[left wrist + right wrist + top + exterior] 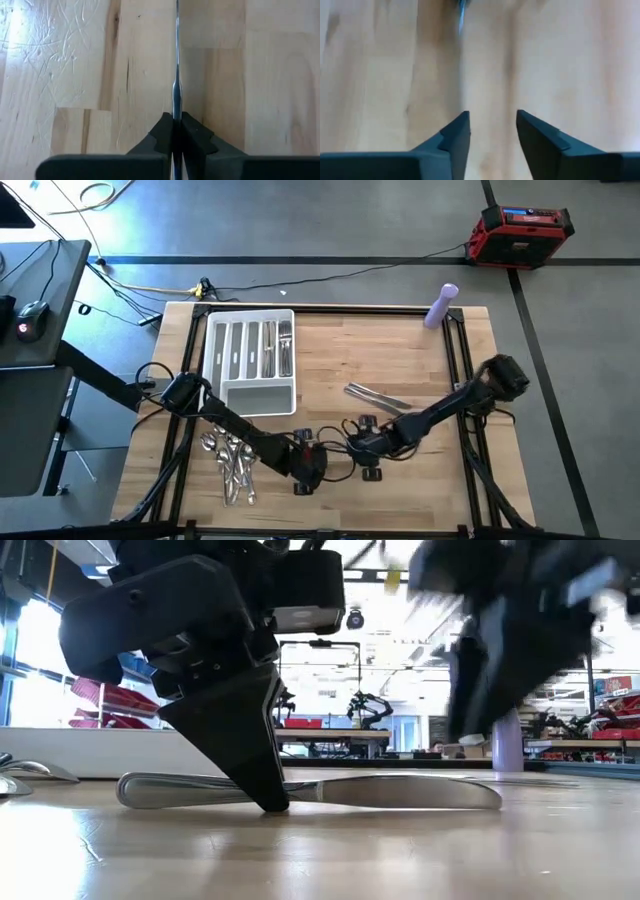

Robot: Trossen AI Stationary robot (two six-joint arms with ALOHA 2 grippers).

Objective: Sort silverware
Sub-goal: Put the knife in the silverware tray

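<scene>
A silver knife (400, 791) lies along the wood table near its front edge, and my left gripper (266, 802) is shut on it. In the left wrist view the knife (176, 75) shows as a thin line running away from the fingers. My right gripper (492, 135) hangs open just above the table beside it, blurred in the low view (500, 670), with nothing between its fingers. More silverware lies in a loose pile (230, 465) at the front left, and two knives (375, 395) lie mid-table. The white tray (222, 385) holds a few pieces (283, 345). My left gripper pinches the knife near its middle (176, 114), about where handle meets blade, between its two fingers. The fingers come from above, slanting down. The knife stays on the table, its broad side facing the low camera, with handle (170, 790) and blade sticking out either side.
A purple bottle (440, 305) stands at the table's far right corner. The two arms meet close together at the front middle of the table (340, 455). A red case (520, 235) and cables lie on the floor beyond the table.
</scene>
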